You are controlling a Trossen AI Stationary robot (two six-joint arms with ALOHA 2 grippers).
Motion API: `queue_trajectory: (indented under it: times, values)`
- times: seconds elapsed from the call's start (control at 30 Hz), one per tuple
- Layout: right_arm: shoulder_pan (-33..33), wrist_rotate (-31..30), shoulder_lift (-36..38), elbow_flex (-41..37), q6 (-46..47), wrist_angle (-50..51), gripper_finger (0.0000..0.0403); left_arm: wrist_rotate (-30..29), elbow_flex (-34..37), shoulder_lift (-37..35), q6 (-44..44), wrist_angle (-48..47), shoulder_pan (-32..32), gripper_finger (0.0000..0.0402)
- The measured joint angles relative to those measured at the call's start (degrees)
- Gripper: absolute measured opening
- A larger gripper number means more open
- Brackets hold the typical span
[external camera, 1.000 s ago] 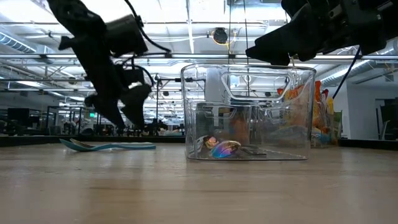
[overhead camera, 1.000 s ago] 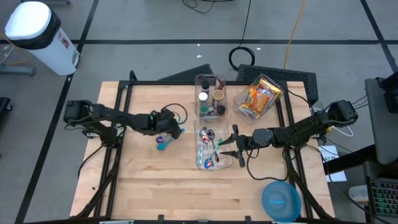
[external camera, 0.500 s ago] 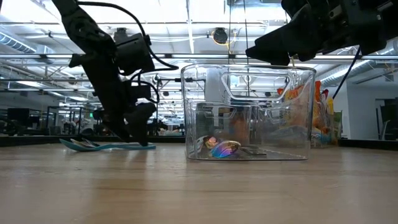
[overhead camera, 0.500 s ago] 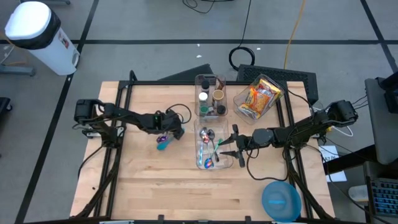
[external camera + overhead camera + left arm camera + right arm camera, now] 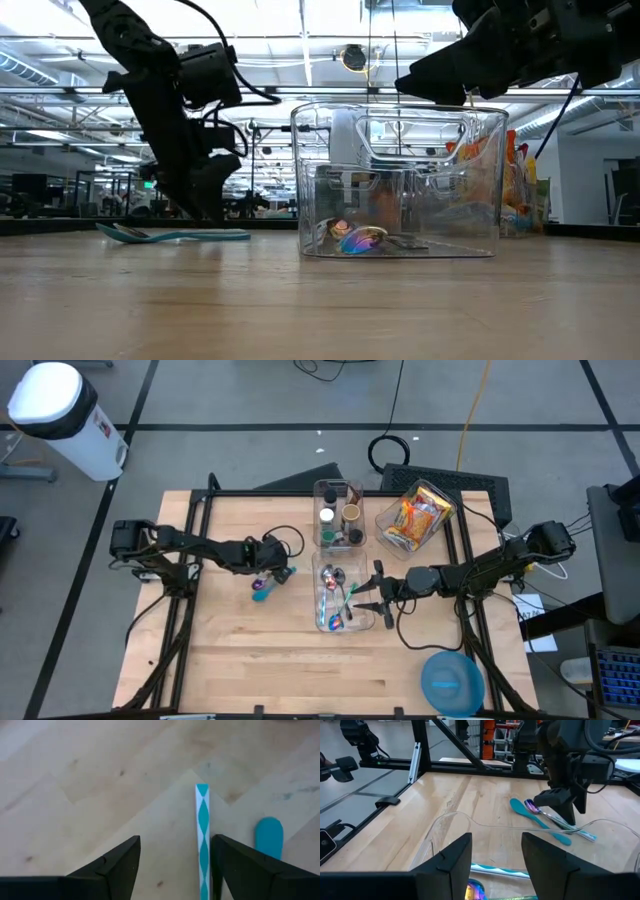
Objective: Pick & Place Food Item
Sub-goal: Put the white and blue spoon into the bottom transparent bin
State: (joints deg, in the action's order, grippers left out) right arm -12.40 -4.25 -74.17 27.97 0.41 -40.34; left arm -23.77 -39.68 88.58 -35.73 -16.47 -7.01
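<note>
Left gripper point(image 5: 277, 567) low over the teal spoon point(image 5: 263, 591) lying on the table point(image 5: 230, 660) left of the clear bin point(image 5: 338, 598), jaws apart, nothing held; right gripper point(image 5: 370, 595) part-open, empty, at the bin's right rim.

Left arm: stretched from the bench's left edge toward its centre.
Left claw point(image 5: 277, 567): angled down, just above the bench, fingers parted.
Right arm: extended from the right edge inward.
Right claw point(image 5: 366, 592): raised, fingers parted, empty.
</note>
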Motion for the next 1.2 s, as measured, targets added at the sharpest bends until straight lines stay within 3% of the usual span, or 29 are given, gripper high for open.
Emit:
queue_trajectory:
  times: [0.77,0.87,1.2]
  values:
    - [0.0,0.02,0.0,0.0,0.02,-0.15,0.0158,1.17,2.4,1.31,-4.17,-1.62,-0.04,0.0242]
    - [0.0,0.02,0.0,0.0,0.02,-0.15,0.016,2.14,2.4,1.33,-5.99,-2.34,-0.04,0.0209]
    - [-0.01,0.02,0.0,0.0,0.02,-0.15,0.0156,2.71,2.43,1.38,-8.13,-3.21,0.11,0.004]
